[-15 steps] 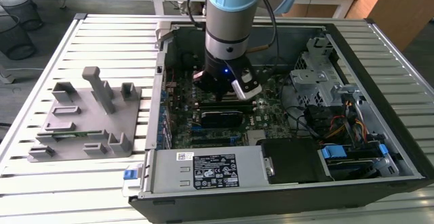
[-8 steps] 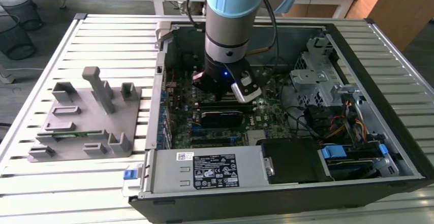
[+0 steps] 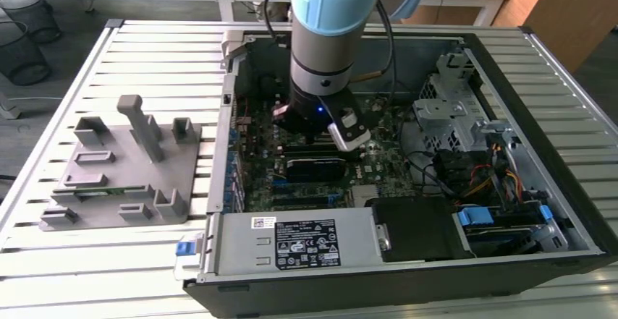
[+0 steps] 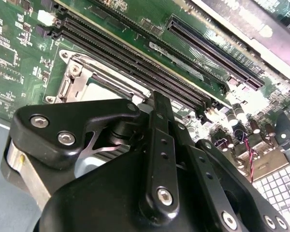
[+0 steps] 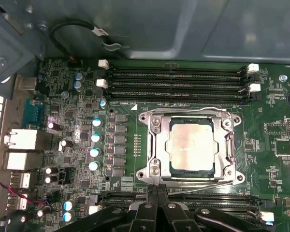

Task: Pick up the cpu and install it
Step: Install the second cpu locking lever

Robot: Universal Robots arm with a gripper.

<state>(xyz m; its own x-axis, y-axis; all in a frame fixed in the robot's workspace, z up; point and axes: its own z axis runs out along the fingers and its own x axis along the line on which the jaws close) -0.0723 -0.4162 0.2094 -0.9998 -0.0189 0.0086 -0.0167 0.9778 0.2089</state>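
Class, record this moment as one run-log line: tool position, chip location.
tool: above green motherboard inside case | shiny silver-grey square cpu: seated in metal-framed socket | held: nothing visible

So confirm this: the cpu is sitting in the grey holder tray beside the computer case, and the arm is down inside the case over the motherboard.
Wrong on the cpu: the first wrist view shows it in the motherboard's socket, not in the holder tray. The arm is down inside the case.

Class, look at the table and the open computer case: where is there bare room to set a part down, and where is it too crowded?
Bare slatted table lies behind the grey holder tray and along the front edge beside it. Inside the case it is crowded: the arm stands over the motherboard, with the cpu sitting in its socket, and cables and drive bays fill the exterior view's right.
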